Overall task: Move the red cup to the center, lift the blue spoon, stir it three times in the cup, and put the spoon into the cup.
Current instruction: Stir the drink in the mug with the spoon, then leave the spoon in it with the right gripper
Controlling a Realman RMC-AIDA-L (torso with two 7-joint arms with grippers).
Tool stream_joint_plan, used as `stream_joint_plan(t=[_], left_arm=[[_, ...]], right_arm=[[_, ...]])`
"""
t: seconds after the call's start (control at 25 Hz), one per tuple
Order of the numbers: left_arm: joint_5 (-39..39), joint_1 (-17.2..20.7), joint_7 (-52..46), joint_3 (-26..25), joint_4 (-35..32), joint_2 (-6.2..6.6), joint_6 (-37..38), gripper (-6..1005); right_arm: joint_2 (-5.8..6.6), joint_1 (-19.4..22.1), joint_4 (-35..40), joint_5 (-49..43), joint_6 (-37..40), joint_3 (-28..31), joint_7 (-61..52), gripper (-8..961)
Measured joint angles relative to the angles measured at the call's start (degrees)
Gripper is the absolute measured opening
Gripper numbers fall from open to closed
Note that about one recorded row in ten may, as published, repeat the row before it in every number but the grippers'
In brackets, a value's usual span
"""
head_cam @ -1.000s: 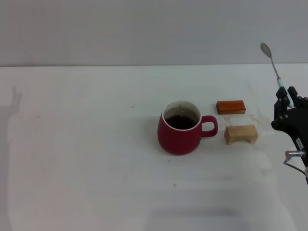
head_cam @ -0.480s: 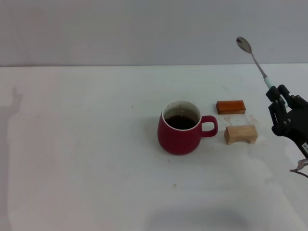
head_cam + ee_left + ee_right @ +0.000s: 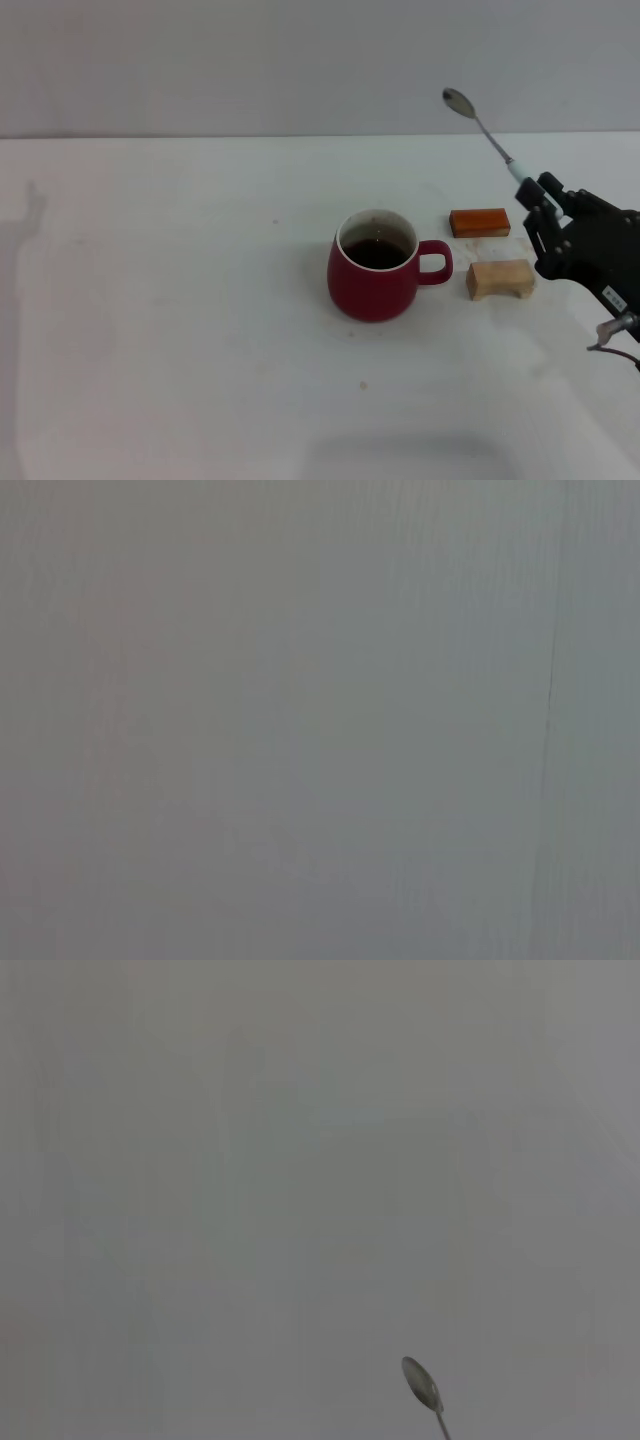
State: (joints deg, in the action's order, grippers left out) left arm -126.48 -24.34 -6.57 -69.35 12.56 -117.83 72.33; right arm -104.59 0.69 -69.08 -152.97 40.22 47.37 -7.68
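Note:
The red cup (image 3: 376, 268) stands near the middle of the white table (image 3: 180, 300), with dark liquid inside and its handle pointing right. My right gripper (image 3: 537, 202) is to the right of the cup and above the table, shut on the blue spoon (image 3: 487, 130) by its pale handle. The spoon's silver bowl points up and to the left, tilted toward the cup. The spoon's bowl also shows in the right wrist view (image 3: 422, 1385) against the wall. My left gripper is out of view; the left wrist view shows only a grey surface.
A small orange-brown block (image 3: 479, 222) and a pale wooden block (image 3: 500, 278) lie just right of the cup's handle, below the right gripper. The table's far edge meets a grey wall.
My right gripper has moved left toward the cup with the spoon, and the spoon has tilted further left. The cup and blocks have not moved.

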Motion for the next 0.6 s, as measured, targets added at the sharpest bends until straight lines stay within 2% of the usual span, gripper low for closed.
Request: stream_joint_plan(t=[0.32,0.6], left_arm=[[0.0,-0.1,-0.1,0.0,0.0,-0.03,0.0,863],[0.0,-0.4,-0.1,-0.1,-0.1,-0.03,0.0,862]], right_arm=[[-0.38,3.3,-10.6,-7.3,-12.7,4.8,0.0,138],[-0.46,3.3,-17.5,-8.6,-24.3,6.9,0.2,138]])
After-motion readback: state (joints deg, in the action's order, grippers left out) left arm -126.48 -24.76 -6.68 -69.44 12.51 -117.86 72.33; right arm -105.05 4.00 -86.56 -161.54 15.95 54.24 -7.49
